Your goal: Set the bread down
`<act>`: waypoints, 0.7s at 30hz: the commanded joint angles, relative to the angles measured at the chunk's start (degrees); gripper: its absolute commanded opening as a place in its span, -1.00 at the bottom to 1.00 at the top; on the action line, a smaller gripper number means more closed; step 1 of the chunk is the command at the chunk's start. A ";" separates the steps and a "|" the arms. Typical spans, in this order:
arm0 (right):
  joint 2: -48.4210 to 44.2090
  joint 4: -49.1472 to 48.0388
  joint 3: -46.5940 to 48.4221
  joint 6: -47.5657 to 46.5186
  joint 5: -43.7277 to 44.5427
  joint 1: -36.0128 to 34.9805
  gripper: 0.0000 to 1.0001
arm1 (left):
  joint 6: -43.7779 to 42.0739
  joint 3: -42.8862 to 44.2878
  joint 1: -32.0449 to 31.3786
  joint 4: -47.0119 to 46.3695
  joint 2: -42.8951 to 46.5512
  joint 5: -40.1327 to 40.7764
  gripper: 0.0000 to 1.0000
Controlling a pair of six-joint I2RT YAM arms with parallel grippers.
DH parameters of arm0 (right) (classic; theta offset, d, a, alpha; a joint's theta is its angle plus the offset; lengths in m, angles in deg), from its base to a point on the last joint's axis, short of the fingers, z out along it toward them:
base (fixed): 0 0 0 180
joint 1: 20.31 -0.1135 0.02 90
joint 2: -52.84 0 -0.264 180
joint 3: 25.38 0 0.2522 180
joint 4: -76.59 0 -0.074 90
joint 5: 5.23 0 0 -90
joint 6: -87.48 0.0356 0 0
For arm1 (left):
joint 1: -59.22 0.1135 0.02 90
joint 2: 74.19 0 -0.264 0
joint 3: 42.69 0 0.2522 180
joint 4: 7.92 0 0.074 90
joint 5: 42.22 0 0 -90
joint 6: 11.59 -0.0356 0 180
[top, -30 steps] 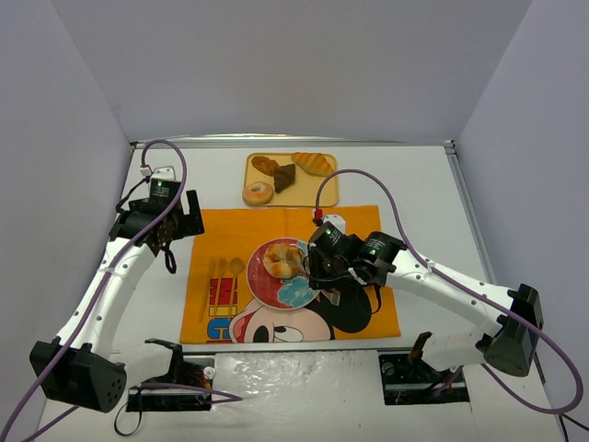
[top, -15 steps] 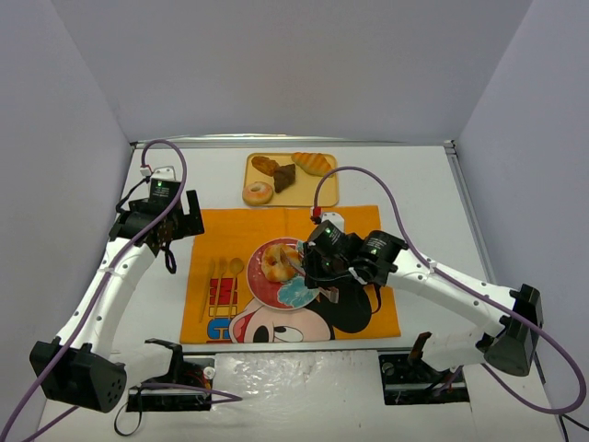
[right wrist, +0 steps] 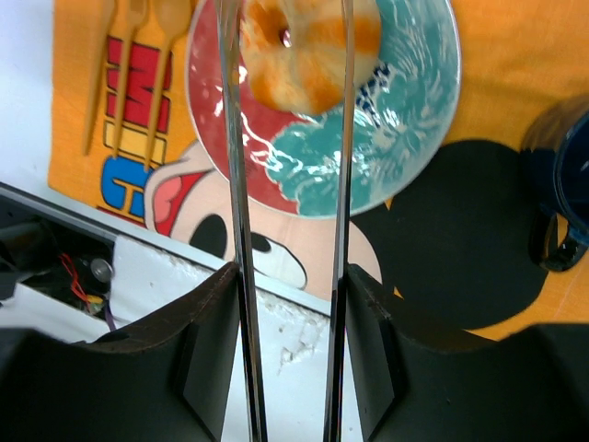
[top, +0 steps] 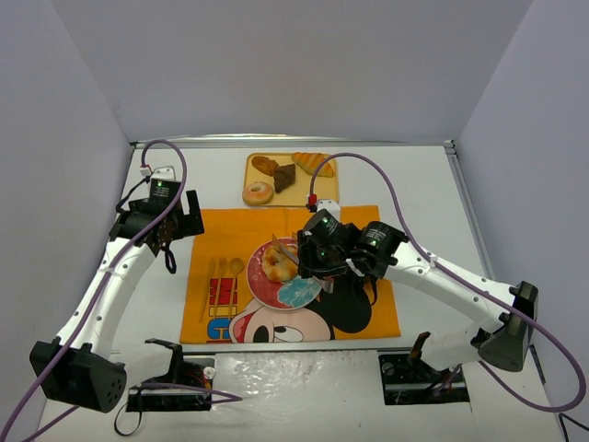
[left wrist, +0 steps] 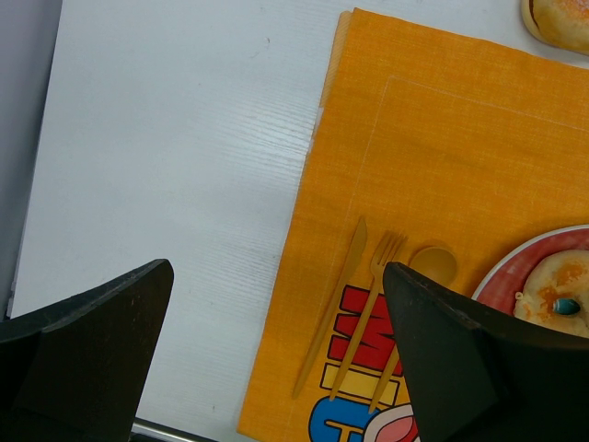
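The bread [top: 279, 262] is on the plate [top: 255, 284], over its red half, toward the plate's far side. It is a round, golden piece with a hole in the middle. A pair of metal tongs [right wrist: 233, 184] is held open above the bread. The blades pass over it without touching it.

The right gripper [top: 311, 261] hangs just above the plate's right edge. Its two black fingers [right wrist: 216, 341] are clamped on the outer faces of the tongs, holding them.

The plate rests on an orange cartoon placemat [top: 230, 230]. A wooden knife, fork and spoon [left wrist: 368, 304] lie side by side on the mat, just left of the plate.

Beyond the plate, past the mat's far edge, a wooden board [top: 328, 191] carries a doughnut [top: 258, 192], a croissant [top: 313, 163] and two darker pastries.

The left gripper [top: 175, 226] hovers well off to the plate's left. Its fingers are spread wide with nothing between them.
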 commanded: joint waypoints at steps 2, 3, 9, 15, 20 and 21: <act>3.47 -1.29 4.28 -1.41 3.14 -0.27 -0.15 | -0.89 2.34 0.34 0.13 1.30 1.42 0.94; 3.95 -1.29 4.81 -1.48 3.85 -0.21 -0.15 | -0.89 2.34 0.34 0.07 1.31 1.37 0.94; 9.61 -2.23 10.98 -2.79 4.86 2.25 -0.14 | -0.63 2.69 0.34 0.04 1.04 1.17 0.94; 15.98 -3.58 19.66 -4.89 2.38 6.58 -0.14 | -0.63 3.05 0.34 0.48 1.13 1.25 0.94; 21.12 -4.51 25.25 -5.72 -0.70 11.23 -0.14 | -0.66 2.81 0.34 0.68 1.42 1.25 0.94; 22.51 -4.63 27.16 -5.89 -0.70 12.68 -0.14 | -0.71 2.70 0.34 0.74 1.48 1.25 0.94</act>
